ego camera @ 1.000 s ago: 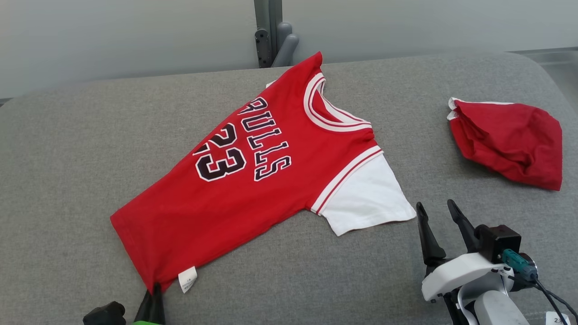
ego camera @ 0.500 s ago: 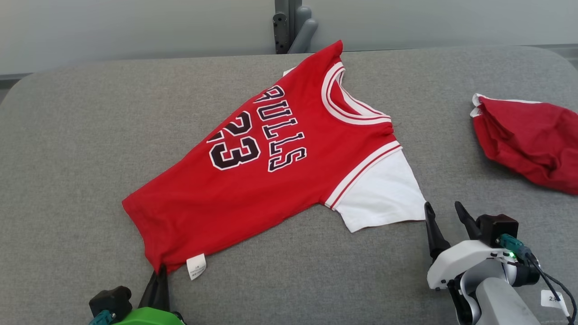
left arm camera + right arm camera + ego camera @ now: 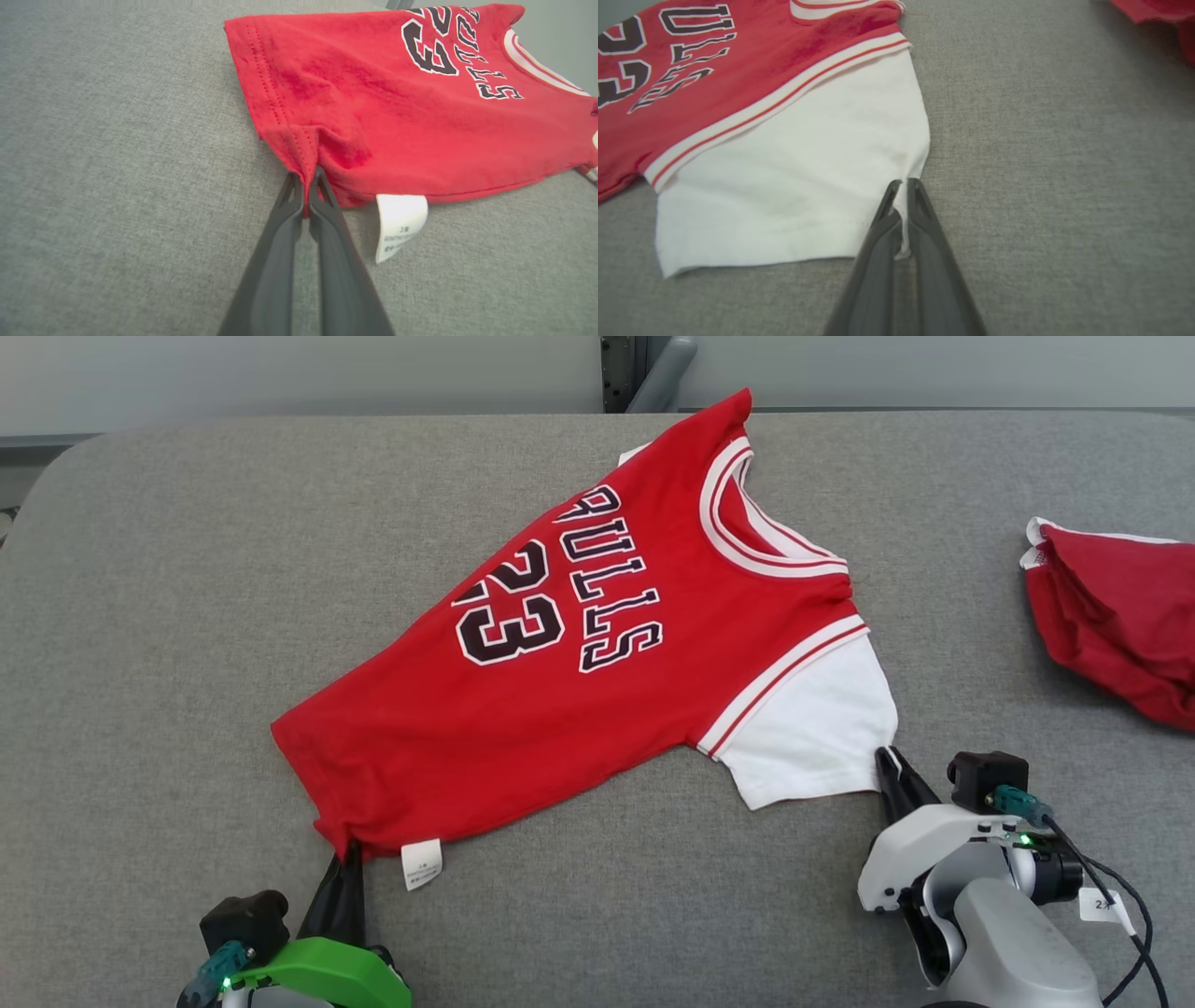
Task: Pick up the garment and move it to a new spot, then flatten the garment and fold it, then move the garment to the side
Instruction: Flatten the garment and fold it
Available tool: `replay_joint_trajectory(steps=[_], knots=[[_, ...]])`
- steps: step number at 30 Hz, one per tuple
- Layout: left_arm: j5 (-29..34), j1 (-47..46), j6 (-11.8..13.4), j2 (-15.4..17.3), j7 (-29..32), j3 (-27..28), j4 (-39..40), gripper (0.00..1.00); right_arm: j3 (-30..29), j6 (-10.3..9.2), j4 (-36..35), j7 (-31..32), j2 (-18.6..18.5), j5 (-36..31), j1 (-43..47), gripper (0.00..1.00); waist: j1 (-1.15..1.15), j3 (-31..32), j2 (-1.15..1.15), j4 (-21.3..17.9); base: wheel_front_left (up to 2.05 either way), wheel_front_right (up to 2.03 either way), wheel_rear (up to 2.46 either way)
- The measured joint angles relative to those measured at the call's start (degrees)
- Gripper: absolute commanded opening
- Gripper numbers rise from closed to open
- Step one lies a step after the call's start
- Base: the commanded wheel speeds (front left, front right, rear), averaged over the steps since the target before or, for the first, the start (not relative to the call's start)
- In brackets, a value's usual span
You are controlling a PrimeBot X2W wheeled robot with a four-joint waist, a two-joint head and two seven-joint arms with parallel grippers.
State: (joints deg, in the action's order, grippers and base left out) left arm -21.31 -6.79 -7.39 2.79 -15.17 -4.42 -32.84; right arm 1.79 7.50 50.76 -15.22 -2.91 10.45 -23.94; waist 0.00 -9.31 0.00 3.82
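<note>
**Item 1. Carrier:** grey upholstered surface [image 3: 187, 616], rounded corners, woven cover.

**Item 2. Garment:** red jersey [image 3: 560, 709], black lettering "BULLS" and "23" outlined in white, collar banded white and red.
- Lies spread across the middle of the surface, set on a diagonal.
- The collar end reaches the far edge; the hem points toward the near left corner.
- One white sleeve [image 3: 812, 728] spreads flat toward the near right.
- A white care label [image 3: 421, 861] sticks out from the hem's near corner and lies on the grey cover.

**Item 3. Left claw [image 3: 350, 854]:** at the near edge, left of centre.
- The two dark fingers are pressed together, pinching the jersey's hem at its near corner, just beside the label.
- The red cloth bunches into a small fold where the tips bite.

**Item 4. Right claw [image 3: 892, 765]:** at the near edge, toward the right corner.
- The fingers are pressed together, pinching the outer corner of the white sleeve.
- A strip of white cloth shows between the fingers.

**Item 5. Second piece:** crumpled red cloth [image 3: 1120, 616] with a white trim, at the right edge, well apart from the jersey.

**Item 6. Background:** grey post [image 3: 644, 369] beyond the far edge, just behind the jersey's far tip.
</note>
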Motion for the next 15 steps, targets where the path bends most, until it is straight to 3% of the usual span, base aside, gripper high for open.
replay_joint_trajectory(steps=[4, 9, 15], knots=[[0.4, 0.0, 0.0, 0.0, 0.0, 0.4, 1.2, 0.0, -0.1, 0.0, -2.9, 0.1, 0.1, 1.9, 0.3, 0.0, 0.0, 0.7, 0.0, -0.3, 0.0, 0.0, 0.0], [1.9, -1.7, 0.0, 0.3, 0.0, 0.7, 5.3, 0.0, -0.2, 0.0, -12.9, 0.2, -0.3, 5.4, 0.1, 0.0, 0.0, 2.4, 0.0, -1.0, 0.0, 0.0, 0.0], [2.8, -11.5, -0.1, 7.5, 0.0, -2.1, 10.1, 0.0, 0.8, 0.0, -29.9, 0.2, -4.0, 9.2, -6.4, 0.0, 0.0, 5.0, 0.0, -2.0, 0.0, 0.0, 0.0]])
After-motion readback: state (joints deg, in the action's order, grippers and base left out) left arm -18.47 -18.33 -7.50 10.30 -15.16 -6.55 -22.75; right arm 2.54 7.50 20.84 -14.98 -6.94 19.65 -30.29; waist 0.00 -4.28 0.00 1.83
